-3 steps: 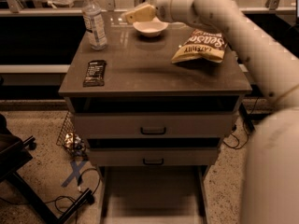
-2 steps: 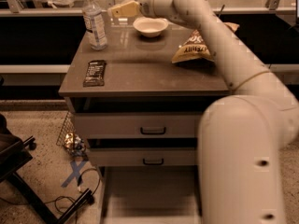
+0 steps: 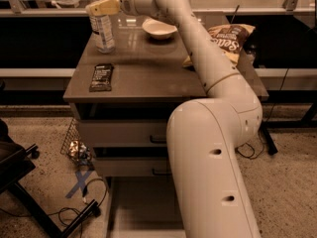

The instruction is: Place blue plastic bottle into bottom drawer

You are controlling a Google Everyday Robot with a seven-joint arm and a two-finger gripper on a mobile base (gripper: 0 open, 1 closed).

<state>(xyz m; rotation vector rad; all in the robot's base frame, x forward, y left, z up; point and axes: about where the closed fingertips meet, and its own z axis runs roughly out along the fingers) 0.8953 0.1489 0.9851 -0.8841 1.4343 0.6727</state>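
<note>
gripper (image 3: 104, 6) hung at neck of small clear blue plastic bottle (image 3: 102, 31), likely to grasp; its closure couldn't be told. grey bottom drawer (image 3: 141, 207) below bottle stood open, awaiting.

Upper right of the frame: the chip bag (image 3: 233, 36) carries large white lettering on a dark panel, partly covered by the arm (image 3: 198, 48); no word reads with certainty. Upper left: the blue plastic bottle (image 3: 102, 31) has a pale label, its print illegible. The black wrapper (image 3: 101, 77) bears print too small to read. Lower left, on the floor: a blue tape cross (image 3: 79, 183). The gripper (image 3: 103, 6) is at upper left, by the bottle's neck.
</note>
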